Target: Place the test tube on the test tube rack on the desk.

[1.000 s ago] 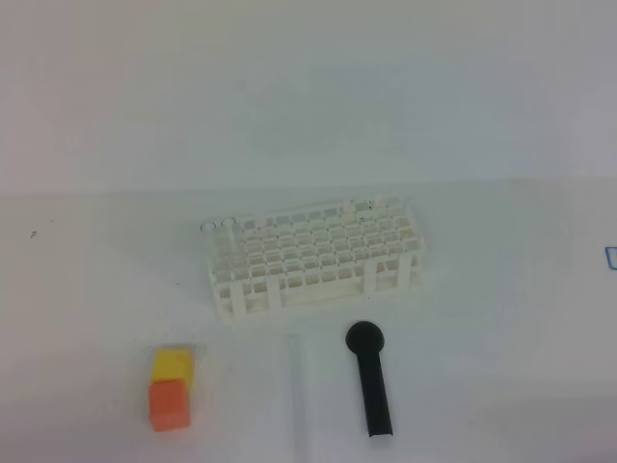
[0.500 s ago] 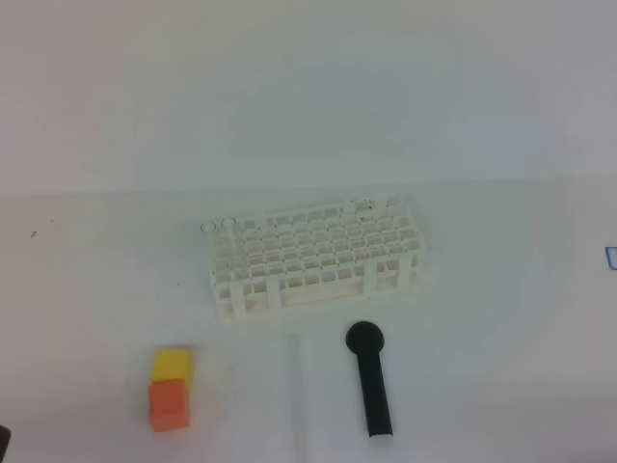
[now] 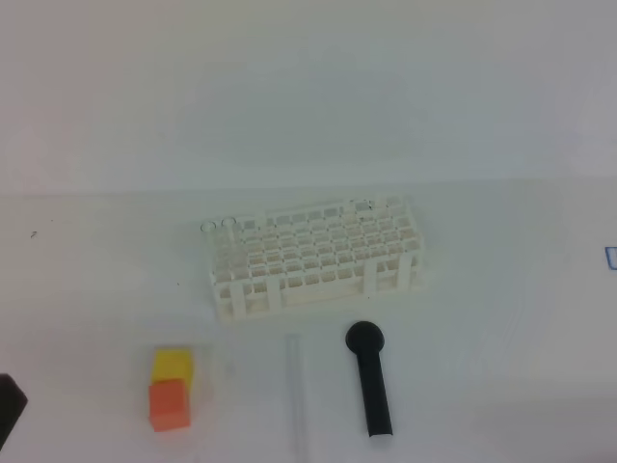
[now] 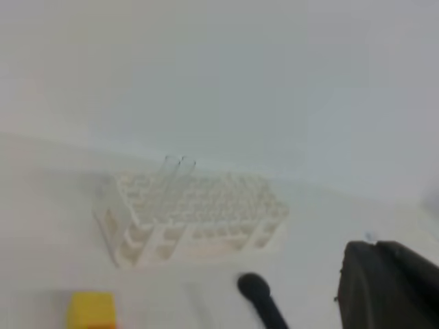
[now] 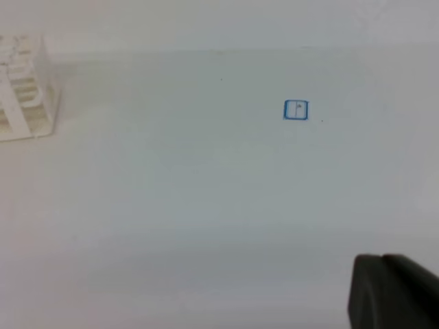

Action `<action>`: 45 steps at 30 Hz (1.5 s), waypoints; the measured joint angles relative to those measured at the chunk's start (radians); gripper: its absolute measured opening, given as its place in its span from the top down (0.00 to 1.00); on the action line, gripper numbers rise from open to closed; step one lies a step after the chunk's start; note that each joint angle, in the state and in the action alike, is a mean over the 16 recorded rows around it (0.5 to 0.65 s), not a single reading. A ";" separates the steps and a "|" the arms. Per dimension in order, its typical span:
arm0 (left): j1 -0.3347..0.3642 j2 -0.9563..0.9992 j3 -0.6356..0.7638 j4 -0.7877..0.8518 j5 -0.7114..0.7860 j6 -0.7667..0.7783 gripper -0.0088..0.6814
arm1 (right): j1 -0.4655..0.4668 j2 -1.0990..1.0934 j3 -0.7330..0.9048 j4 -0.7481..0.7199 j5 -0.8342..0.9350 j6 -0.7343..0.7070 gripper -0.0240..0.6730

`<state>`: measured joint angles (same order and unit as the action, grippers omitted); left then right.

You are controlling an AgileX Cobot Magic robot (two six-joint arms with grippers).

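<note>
Clear glass, the test tube (image 3: 295,391) lies flat on the desk (image 3: 501,367) between yellow block (image 3: 172,366) and black cylinder (image 3: 370,381), far right of the clenched, empty left claw (image 3: 8,410); probably light, slippery, brittle, best pinched mid-length.

Small blue square mark (image 5: 295,110) on desk (image 5: 206,205), possibly unreadable symbol

Test tube (image 3: 295,386) faint, lower end cut off by frame edge; left wrist view blurred.
</note>
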<state>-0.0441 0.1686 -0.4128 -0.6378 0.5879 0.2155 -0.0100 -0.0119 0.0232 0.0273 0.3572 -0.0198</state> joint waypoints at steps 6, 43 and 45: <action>-0.071 0.221 -0.142 0.107 0.151 0.025 0.99 | 0.000 0.000 0.000 -0.001 0.000 0.005 0.97; -0.550 1.328 -0.553 0.462 0.271 -0.579 0.35 | 0.000 0.000 0.000 -0.001 0.000 0.009 0.97; -0.563 1.372 -0.583 0.487 0.282 -0.622 0.30 | 0.000 0.000 0.000 -0.001 0.000 0.009 0.97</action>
<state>-0.6068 1.5402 -0.9962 -0.1508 0.8701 -0.4065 -0.0100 -0.0119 0.0232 0.0264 0.3572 -0.0104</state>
